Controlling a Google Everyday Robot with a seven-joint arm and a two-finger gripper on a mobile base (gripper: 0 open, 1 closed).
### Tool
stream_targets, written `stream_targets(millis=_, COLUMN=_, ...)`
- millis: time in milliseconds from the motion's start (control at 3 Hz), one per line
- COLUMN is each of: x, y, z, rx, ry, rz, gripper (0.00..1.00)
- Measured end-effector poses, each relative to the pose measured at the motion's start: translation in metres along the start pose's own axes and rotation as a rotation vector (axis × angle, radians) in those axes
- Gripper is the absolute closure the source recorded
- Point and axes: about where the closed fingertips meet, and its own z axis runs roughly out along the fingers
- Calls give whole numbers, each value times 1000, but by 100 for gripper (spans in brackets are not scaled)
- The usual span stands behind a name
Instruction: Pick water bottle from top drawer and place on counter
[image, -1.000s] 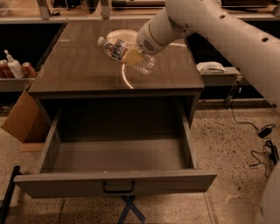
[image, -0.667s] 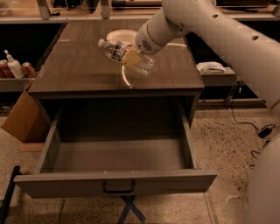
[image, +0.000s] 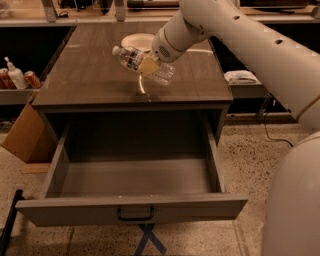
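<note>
The water bottle is clear and ribbed, with a white cap at its left end and a dark label band. It lies tilted on its side, over the middle of the counter. My gripper is opening on the water bottle around its middle, with a tan finger pad across it. The white arm comes in from the upper right. The top drawer stands pulled fully open below the counter, its inside bare, with a dark pull handle on the front panel.
A white bowl sits on the counter behind the bottle. A side shelf at the left holds a white pump bottle and red cans. A cardboard box leans at the left. A white object lies on the right shelf.
The gripper and the bottle have stayed nearly in place over the counter; the gripper is now opening.
</note>
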Motion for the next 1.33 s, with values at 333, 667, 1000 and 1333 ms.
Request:
stream_targets(millis=333, x=1, y=-2, z=4, rx=-4, ry=3, rz=5, gripper=12)
stream_targets(millis=667, x=2, y=-3, z=5, rx=-4, ry=2, rz=9, gripper=0)
stream_targets(millis=1000, x=4, y=-7, z=-2, rx=18, ry=-7, rz=18, gripper=0)
stream_targets(millis=1333, x=11, y=-13, z=-31, rx=91, ry=-33, rz=49, gripper=0)
